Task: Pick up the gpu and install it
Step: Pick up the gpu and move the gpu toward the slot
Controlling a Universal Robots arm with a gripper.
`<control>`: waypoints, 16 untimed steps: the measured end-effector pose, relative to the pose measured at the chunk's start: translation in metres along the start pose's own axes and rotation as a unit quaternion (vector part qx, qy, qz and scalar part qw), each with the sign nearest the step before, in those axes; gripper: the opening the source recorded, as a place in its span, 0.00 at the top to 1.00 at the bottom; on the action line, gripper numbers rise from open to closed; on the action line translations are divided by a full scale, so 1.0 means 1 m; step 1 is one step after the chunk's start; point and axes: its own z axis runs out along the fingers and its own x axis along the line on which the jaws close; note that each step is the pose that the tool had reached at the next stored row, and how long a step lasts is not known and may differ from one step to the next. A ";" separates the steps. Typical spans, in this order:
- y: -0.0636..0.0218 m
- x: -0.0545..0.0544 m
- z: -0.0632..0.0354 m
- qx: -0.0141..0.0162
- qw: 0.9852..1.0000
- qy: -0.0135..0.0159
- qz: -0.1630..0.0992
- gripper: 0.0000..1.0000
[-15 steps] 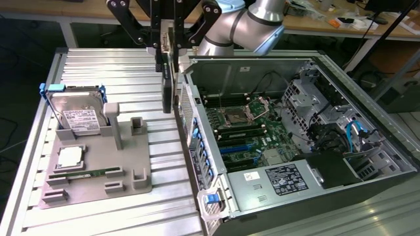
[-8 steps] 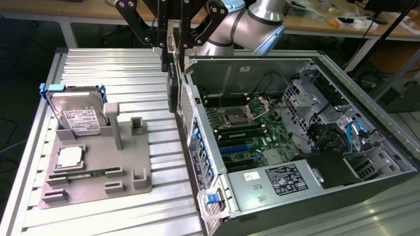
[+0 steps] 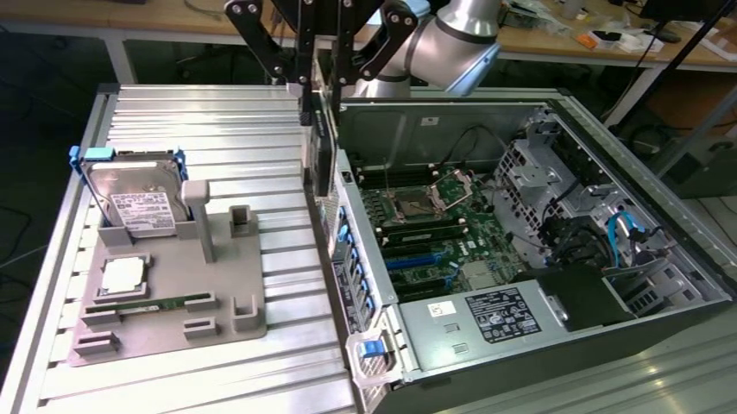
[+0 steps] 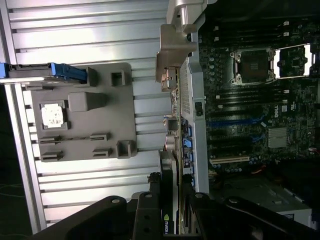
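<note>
Silver arm [image 3: 458, 41], black linked jaws, round screws

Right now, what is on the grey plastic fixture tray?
Silver hard drive with white label standing, square silver processor chip and narrow green memory stick lying flat; the grey plastic tray beneath them is visible.

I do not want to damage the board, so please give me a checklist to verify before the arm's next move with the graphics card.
1. Grip on the graphics card: ok, the gripper is shut on it.
2. Computer case open: ok, the side is off.
3. Card over the slots: not ok, it hangs edge-on at the case's rear wall.
4. Slots free: ok, none holds a card.
5. Card edge in line with a slot: cannot tell.
</note>
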 end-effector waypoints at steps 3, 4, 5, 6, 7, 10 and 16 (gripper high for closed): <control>0.0004 -0.004 0.0001 0.000 1.000 0.000 0.000 0.73; 0.0005 -0.005 0.0002 0.000 1.000 0.000 0.000 0.73; 0.0006 -0.006 0.0001 0.000 1.000 0.000 0.000 0.73; 0.0006 -0.008 0.0002 0.000 1.000 0.000 0.000 0.73; 0.0007 -0.009 0.0002 0.000 1.000 0.000 0.000 0.73; 0.0009 -0.011 0.0003 0.000 1.000 0.000 0.000 0.73; 0.0016 -0.019 0.0006 0.000 1.000 0.000 0.000 0.73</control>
